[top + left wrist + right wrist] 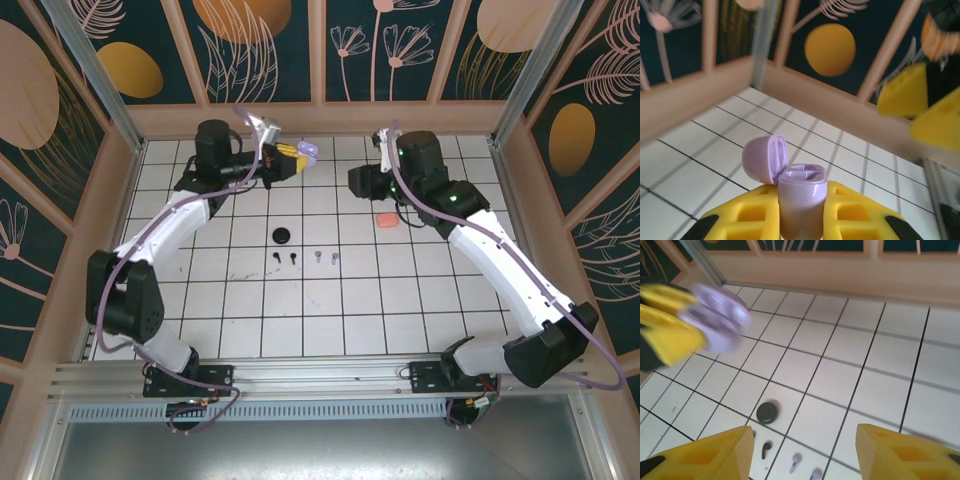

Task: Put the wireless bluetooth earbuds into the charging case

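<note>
Lilac charging case point(801, 195), lid open, is clamped in the left gripper point(288, 158), raised at upper centre. Right gripper point(805, 452) stands released, empty. Lilac earbuds point(318, 258) lie mid-frame on the counter point(400, 300); recommend grasping one by its stem, holding the case steady.

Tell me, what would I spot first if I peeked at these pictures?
The lilac case, its lid flipped open, is pinched in the yellow left gripper above the far side of the white tiled table. Facing it, the right gripper hangs open and empty. Between the arms, two black earbuds and two lilac earbuds lie in a row near a round black case, with a coral-pink case further right.
</note>
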`<state>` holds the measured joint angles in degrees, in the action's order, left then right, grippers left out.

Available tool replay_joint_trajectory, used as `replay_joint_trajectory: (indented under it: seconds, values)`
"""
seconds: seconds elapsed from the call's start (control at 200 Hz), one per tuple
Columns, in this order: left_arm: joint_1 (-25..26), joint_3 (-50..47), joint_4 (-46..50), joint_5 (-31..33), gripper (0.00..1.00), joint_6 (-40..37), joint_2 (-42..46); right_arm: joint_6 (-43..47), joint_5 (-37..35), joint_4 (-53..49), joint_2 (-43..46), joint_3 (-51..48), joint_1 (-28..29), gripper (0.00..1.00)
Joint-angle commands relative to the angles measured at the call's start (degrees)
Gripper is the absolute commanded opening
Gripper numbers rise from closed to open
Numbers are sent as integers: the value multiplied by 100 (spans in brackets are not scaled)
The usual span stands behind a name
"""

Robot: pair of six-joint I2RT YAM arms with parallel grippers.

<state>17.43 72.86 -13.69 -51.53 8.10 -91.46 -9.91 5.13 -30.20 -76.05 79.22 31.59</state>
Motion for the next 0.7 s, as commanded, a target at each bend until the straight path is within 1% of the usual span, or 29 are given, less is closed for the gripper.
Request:
replay_joint_trajectory:
  seconds: [0.0, 0.04, 0.085, 0.19, 0.27, 0.36, 0.395, 0.575, 0.696]
  values:
    - [-12, -609, -1535, 1230, 0, 376, 595, -1015, -265, -136, -208, -685, 13, 57]
    - [-12, -851, -1814, 1564, 0, 479, 760, -1224, -196, -15, -314, -872, 65, 57]
    - [-13, -1053, -2085, 1936, 0, 517, 943, -1471, -274, 39, -492, -970, 162, 57]
    - [-16, -1379, -2524, 2596, 0, 475, 1242, -1857, -349, 184, -1047, -970, 404, 56]
    - [-18, -1649, -2882, 3035, 0, 418, 1441, -2023, -433, 105, -1581, -696, 583, 55]
    - [-16, -2108, -3414, 3587, 0, 338, 1704, -2170, -573, -230, -2230, -179, 776, 54]
    - [-12, -2227, -3546, 3791, 0, 345, 1789, -2233, -735, -396, -2483, 29, 833, 54]
    - [-14, -2485, -3695, 4154, 0, 488, 1926, -2416, -815, -1196, -3618, 1236, 1051, 52]
    - [-19, -2969, -4497, 4606, 0, 659, 2056, -2582, -902, -1628, -4174, 1774, 1223, 51]
